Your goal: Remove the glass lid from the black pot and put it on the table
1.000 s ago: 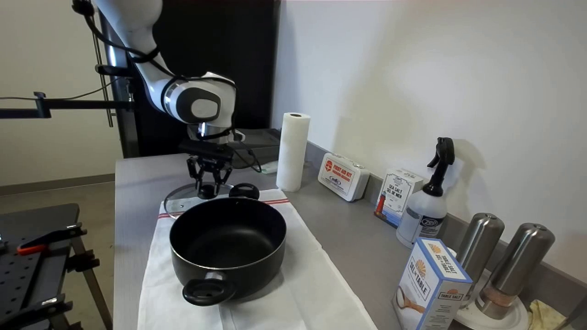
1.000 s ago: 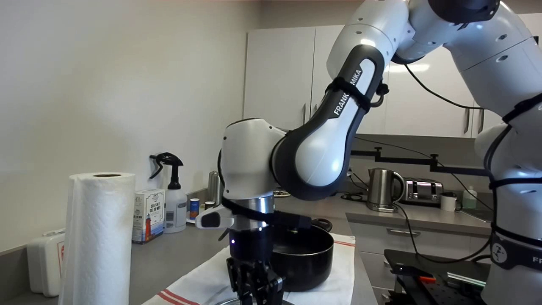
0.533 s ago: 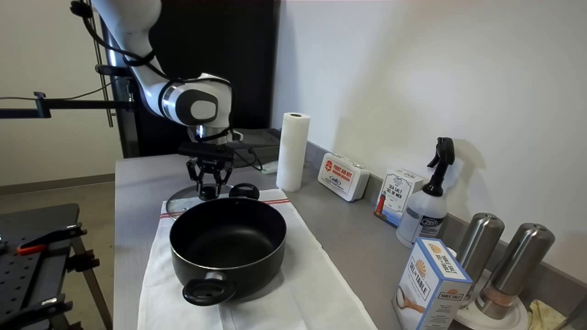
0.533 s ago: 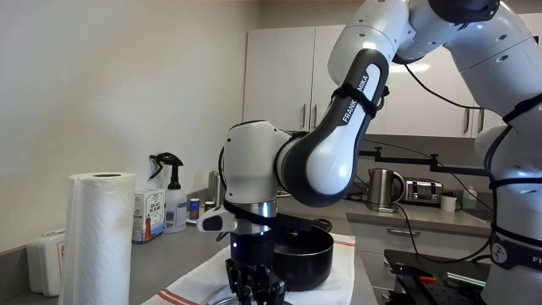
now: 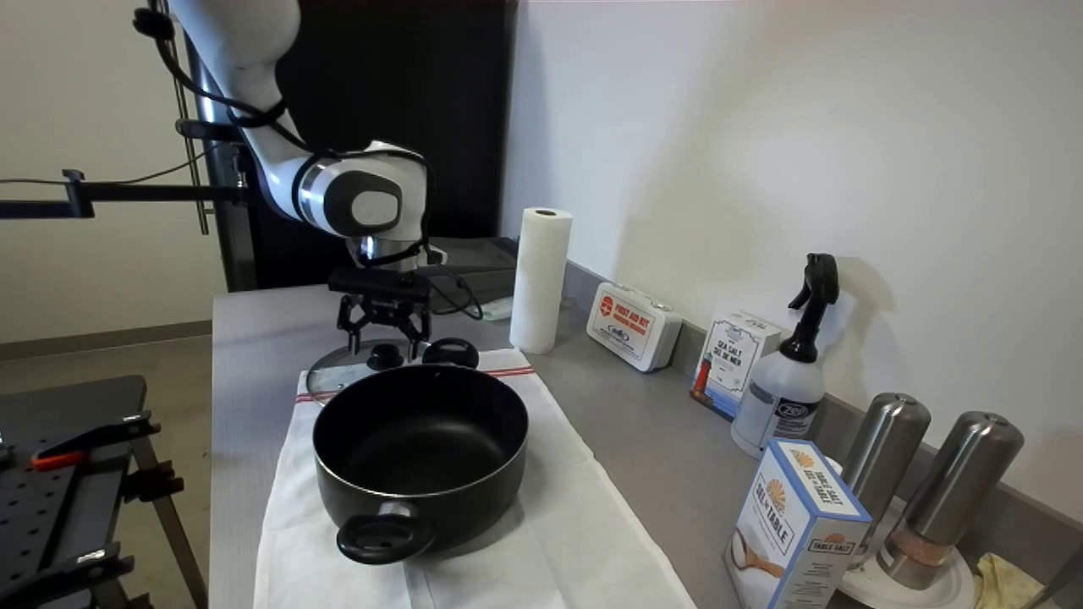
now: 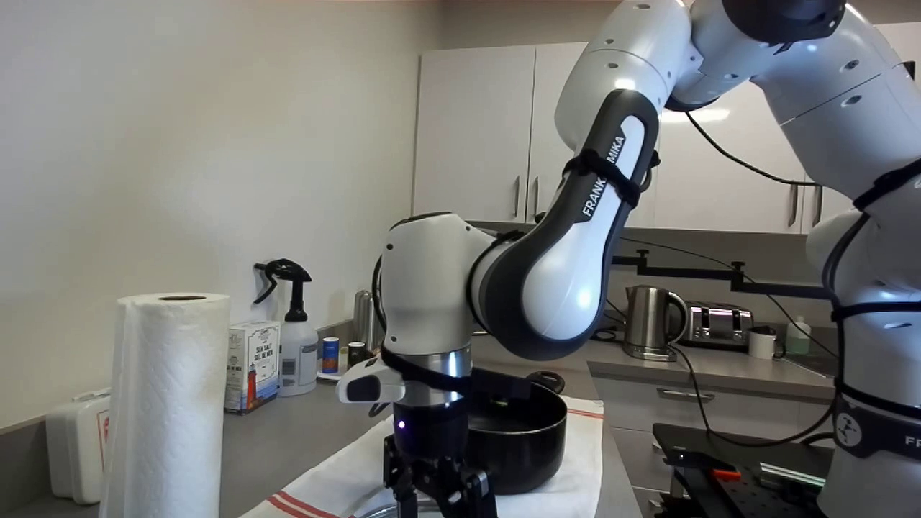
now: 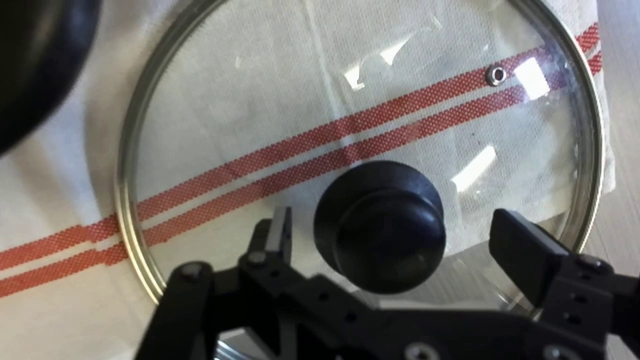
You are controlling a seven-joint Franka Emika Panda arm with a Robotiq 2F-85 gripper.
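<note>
At the black pot's [image 5: 420,444] far side in an exterior view, the glass lid [image 5: 338,370] is laid over cloth [image 5: 575,533] and bench [image 5: 609,414]; about its knob [image 7: 387,245] the empty pincer [image 7: 391,227] is spread wide.

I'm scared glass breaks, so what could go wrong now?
The open end effector straddles the knob in the wrist view; pulling away crookedly might snag it and tip the glass lid. The black pot sits close beside the lid, so a sideways swing could bump the pot's nearer handle.
</note>
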